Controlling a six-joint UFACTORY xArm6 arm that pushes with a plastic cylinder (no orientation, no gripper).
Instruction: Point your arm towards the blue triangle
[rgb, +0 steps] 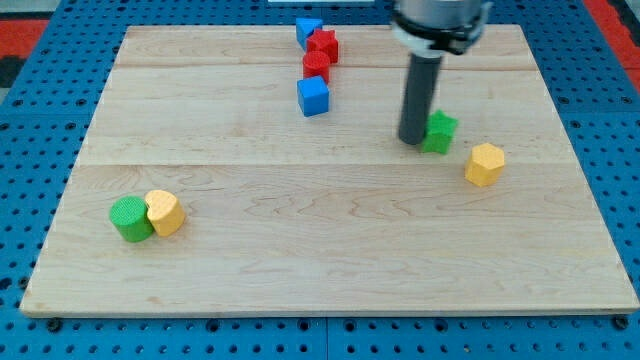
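The blue triangle (308, 30) lies at the view's top centre, touching a red star-shaped block (325, 44). Below them sit a red block (316, 66) and a blue cube (313, 96) in a short column. My tip (413, 139) rests on the board well to the right of and below the blue triangle, right beside the left edge of a green star-shaped block (438, 131). The rod rises from there toward the view's top.
A yellow hexagonal block (485, 164) lies right of the green star. A green round block (130, 219) and a yellow block (165, 212) touch at the lower left. The wooden board (330, 250) sits on a blue pegboard.
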